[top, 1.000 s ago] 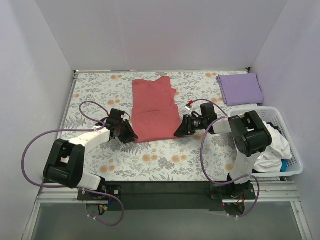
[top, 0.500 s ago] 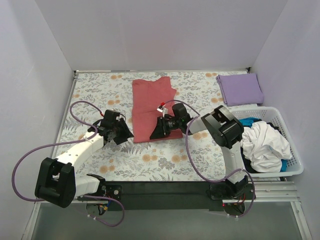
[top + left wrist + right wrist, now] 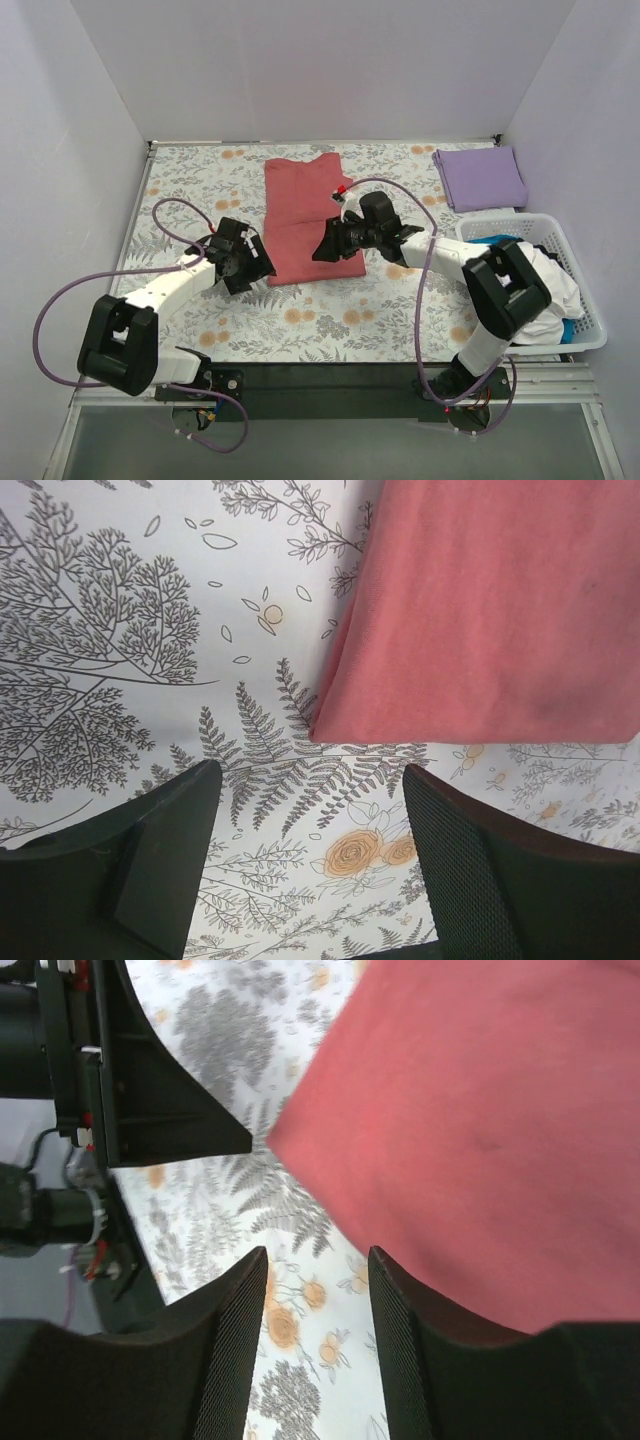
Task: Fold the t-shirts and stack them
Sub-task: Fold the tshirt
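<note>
A salmon-red t-shirt (image 3: 305, 215) lies flat, folded lengthwise, in the middle of the floral table cloth. A lavender-purple t-shirt (image 3: 479, 177) lies folded at the back right. My left gripper (image 3: 252, 268) is open and empty, just left of the red shirt's near left corner. That corner (image 3: 480, 610) shows just beyond the left gripper (image 3: 310, 855) in the left wrist view. My right gripper (image 3: 326, 246) is open and empty above the shirt's near edge. In the right wrist view the red shirt (image 3: 480, 1130) lies beside and beyond the right gripper (image 3: 318, 1345).
A white slatted basket (image 3: 594, 335) at the right holds a white garment (image 3: 535, 290) and others. The left arm's gripper (image 3: 130, 1080) shows in the right wrist view. Purple cables loop over the cloth (image 3: 340, 320) by both arms.
My right gripper has moved left from beside the red shirt's right edge to over its near part. My left gripper has stayed near the near left corner.
</note>
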Controlling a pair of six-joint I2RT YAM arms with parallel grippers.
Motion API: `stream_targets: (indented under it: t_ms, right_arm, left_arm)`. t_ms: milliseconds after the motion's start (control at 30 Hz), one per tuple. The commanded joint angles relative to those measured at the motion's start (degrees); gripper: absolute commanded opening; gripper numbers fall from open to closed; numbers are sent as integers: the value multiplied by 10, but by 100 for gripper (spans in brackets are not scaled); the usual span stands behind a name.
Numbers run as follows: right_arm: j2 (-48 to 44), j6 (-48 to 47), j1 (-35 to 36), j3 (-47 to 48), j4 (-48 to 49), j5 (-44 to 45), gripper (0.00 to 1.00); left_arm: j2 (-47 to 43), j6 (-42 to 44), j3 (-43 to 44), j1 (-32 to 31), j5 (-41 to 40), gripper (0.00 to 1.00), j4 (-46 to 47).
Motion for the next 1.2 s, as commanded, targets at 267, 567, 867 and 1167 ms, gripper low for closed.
stream_targets:
  t_ms: [267, 567, 867, 1167]
  right_arm:
    - [-166, -122, -4, -13, -311, 351, 75]
    - [-176, -111, -3, -44, -314, 349, 75]
    - [-157, -109, -3, -50, -313, 340, 75]
    - [-140, -98, -3, -61, -303, 352, 74]
  left_arm:
    - [111, 32, 98, -53, -30, 69, -40]
    - [155, 59, 149, -60, -53, 57, -85]
    - [200, 59, 151, -69, -46, 52, -83]
    - [229, 55, 140, -96, -88, 38, -96]
